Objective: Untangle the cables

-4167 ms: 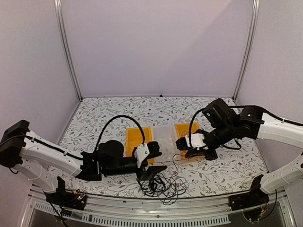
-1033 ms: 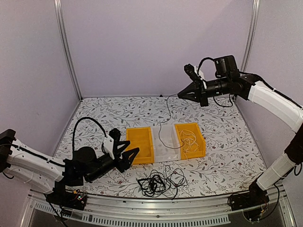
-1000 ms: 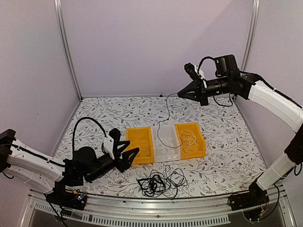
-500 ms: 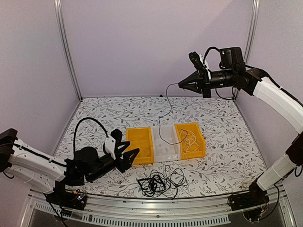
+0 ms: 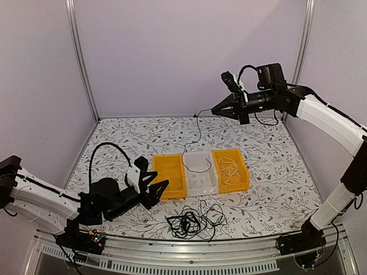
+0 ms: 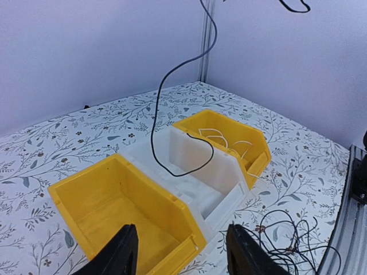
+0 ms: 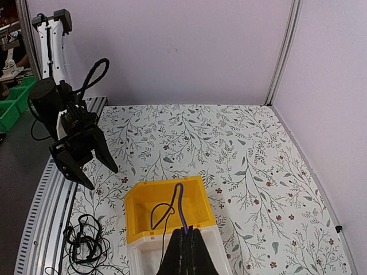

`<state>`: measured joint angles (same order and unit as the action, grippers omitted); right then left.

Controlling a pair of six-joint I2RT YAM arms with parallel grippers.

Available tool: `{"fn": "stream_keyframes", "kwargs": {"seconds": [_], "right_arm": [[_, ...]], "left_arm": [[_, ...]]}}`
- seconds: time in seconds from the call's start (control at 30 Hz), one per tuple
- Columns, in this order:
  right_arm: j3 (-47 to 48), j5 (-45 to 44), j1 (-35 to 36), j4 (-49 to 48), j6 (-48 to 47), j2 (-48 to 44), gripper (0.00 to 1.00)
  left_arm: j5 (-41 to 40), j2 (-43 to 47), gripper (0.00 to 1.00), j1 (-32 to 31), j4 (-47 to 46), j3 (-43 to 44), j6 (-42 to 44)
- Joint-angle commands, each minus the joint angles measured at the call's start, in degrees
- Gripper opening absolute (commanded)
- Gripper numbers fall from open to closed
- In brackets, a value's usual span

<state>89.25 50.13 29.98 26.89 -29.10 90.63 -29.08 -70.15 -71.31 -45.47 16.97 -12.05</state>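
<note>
Top external view: the right claw (image 5: pixel 216 110) is raised high over the far right of the desk (image 5: pixel 275 195), clenched on one black cable (image 5: pixel 199 129). That cable hangs from it and curls at its lower end above the clear bin (image 5: pixel 198 182), the middle one of three bins in a row. From the left wrist its loop (image 6: pixel 152 134) seems to hang in the air above the clear bin, though contact is hard to judge. The right wrist view shows the fingers pressed together on the cable (image 7: pixel 179 209). The left claw (image 5: pixel 156 189) sits low at the near left, released, its fingers spread wide and grasping nothing, just beside the left yellow bin (image 5: pixel 170 175). A cream cable (image 5: pixel 228 169) lies coiled in the right yellow bin (image 5: pixel 245 172). A tangle (image 5: pixel 192 220) of black cables lies on the desk near its front edge, just near of the bins, apart from both claws.
</note>
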Motion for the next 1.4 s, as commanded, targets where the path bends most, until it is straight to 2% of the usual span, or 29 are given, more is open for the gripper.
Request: {"fn": "stream_keyframes", "kwargs": {"seconds": [0.0, 0.57, 0.87, 1.13, 1.37], "right_arm": [[0.82, 1.88, -0.18, -1.23, 1.15, 1.78, 0.0], [-11.71, -2.67, -0.99, -5.46, -2.22, 3.54, 0.0], [-12.34, -8.48, -1.29, -6.74, -1.14, 4.65, 0.0], [-15.37, -11.66, -0.95, -5.75, -3.86, 5.85, 0.0], [-13.59, -12.91, 3.01, -2.56, -4.82, 9.65, 0.0]], "left_arm": [[-0.58, -0.76, 0.52, 0.89, -0.05, 0.25, -0.07], [-1.21, 1.24, 0.52, 0.97, 1.73, -0.62, -0.04], [-0.78, 0.33, 0.52, 1.16, 2.95, 0.6, 0.27], [-0.87, -0.06, 0.52, 1.25, 6.37, 2.36, 0.04], [-1.1, -1.93, 0.52, 1.74, 6.63, 3.77, 0.04]]}}
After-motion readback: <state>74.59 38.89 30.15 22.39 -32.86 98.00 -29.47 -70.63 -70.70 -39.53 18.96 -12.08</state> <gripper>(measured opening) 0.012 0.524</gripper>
